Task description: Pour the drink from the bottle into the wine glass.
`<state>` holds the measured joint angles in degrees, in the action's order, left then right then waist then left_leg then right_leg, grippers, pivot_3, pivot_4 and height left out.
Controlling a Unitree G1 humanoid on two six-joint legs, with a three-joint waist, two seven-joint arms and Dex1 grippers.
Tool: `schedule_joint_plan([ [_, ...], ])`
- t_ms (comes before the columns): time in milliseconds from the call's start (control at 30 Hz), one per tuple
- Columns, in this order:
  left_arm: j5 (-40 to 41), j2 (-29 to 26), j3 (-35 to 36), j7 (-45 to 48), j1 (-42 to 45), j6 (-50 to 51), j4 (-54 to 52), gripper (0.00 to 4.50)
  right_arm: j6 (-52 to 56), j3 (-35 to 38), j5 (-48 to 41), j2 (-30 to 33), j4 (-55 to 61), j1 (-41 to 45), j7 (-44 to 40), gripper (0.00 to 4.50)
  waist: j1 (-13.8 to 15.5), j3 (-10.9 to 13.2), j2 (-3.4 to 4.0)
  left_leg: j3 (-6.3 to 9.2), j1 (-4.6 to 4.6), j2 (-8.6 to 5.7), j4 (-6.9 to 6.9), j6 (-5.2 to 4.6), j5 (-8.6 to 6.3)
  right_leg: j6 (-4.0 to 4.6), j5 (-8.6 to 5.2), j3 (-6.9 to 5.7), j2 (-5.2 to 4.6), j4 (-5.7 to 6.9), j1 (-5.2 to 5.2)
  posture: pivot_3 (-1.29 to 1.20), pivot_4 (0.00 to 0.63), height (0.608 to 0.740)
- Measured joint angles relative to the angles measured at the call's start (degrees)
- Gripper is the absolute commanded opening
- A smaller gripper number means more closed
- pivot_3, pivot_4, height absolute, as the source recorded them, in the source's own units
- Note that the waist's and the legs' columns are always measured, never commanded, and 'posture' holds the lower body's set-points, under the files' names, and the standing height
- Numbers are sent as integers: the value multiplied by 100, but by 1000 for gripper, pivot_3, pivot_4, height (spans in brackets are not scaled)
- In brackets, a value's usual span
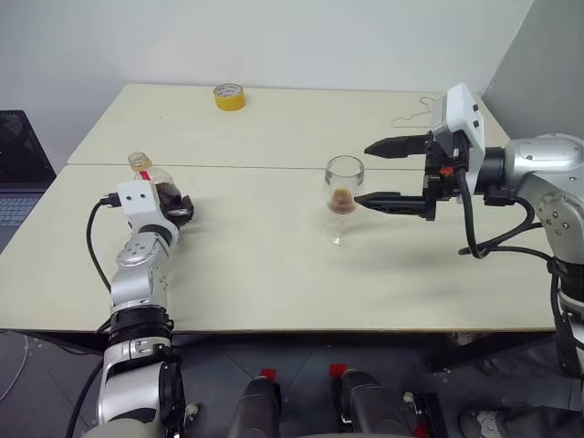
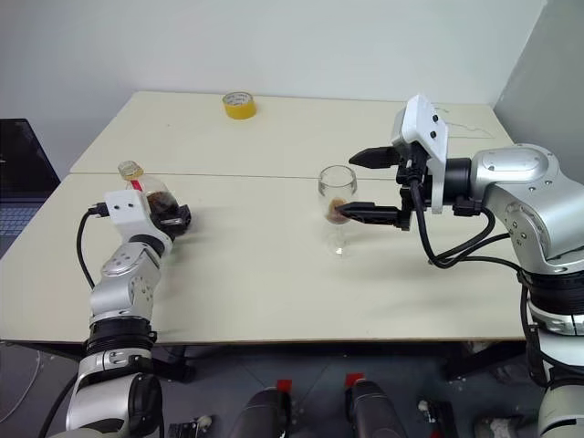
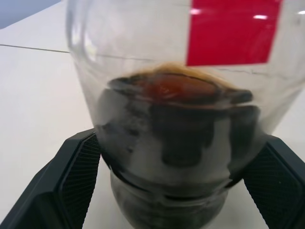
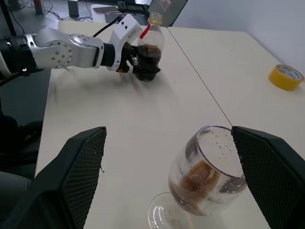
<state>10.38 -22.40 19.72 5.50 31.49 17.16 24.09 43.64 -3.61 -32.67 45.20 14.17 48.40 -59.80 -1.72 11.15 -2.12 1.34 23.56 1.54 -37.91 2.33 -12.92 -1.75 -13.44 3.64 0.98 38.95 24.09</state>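
Plastic bottle (image 3: 181,119) between parted left fingers (image 3: 71,176), wine glass (image 4: 205,176) between spread right fingers (image 4: 267,167)

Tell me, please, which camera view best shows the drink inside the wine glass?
The right wrist view: it looks down into the wine glass, showing the amber drink pooled in the bowl. Both eye views show only a small brown patch.

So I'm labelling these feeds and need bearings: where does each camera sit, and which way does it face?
Head pair: looks forward and down over the table; both arms show.
Left wrist: looks along the left gripper, whose open fingers flank the bottle.
Right wrist: looks along the open right gripper past the wine glass toward the left arm.
Shared: bottle, glass and tape roll.
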Motion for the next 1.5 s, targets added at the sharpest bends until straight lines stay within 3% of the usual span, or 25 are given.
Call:
schedule_joint_plan([
  [233, 45, -224, -21, 149, -185, 308, -660, 4471, -96, -5, 65, -9, -136, 17, -108, 4500, -11, 0, 0, -1, 0, 1, 4, 0, 0, 0, -1, 0, 0, -2, 3, 0, 150, 740],
  [667, 480, -1230, 134, 971, -530, 1078, -1888, 4471, -316, -5, 274, 3, -337, 19, -263, 4500, -12, 0, 1, -2, 1, 5, 6, 0, 0, 2, -2, 0, -1, -5, 5, 0, 150, 740],
  [1000, 989, -1734, 236, 1521, 317, 1531, -2598, 4471, -488, 211, 348, 80, -653, -142, -238, 4500, -9, 1, 0, -5, 6, 2, 12, 0, 0, 1, -3, 3, -3, -16, 6, 0, 150, 740],
  [1233, 1706, -2864, 381, 3366, -467, 1751, -2849, 4471, -607, 1103, 324, 959, -1287, -916, -515, 4500, -14, 4, 5, -12, 21, 6, 30, 0, -1, 12, -9, 2, -3, -25, 30, 0, 150, 740],
  [1500, 2472, -3854, 964, 5404, -2080, 2130, -3050, 4471, -931, 1250, 440, 1380, -1817, -1527, -1116, 4500, -97, 8, 11, -46, -14, 16, 55, 0, -1, 51, -33, 22, -7, -21, 28, 0, 150, 740],
])
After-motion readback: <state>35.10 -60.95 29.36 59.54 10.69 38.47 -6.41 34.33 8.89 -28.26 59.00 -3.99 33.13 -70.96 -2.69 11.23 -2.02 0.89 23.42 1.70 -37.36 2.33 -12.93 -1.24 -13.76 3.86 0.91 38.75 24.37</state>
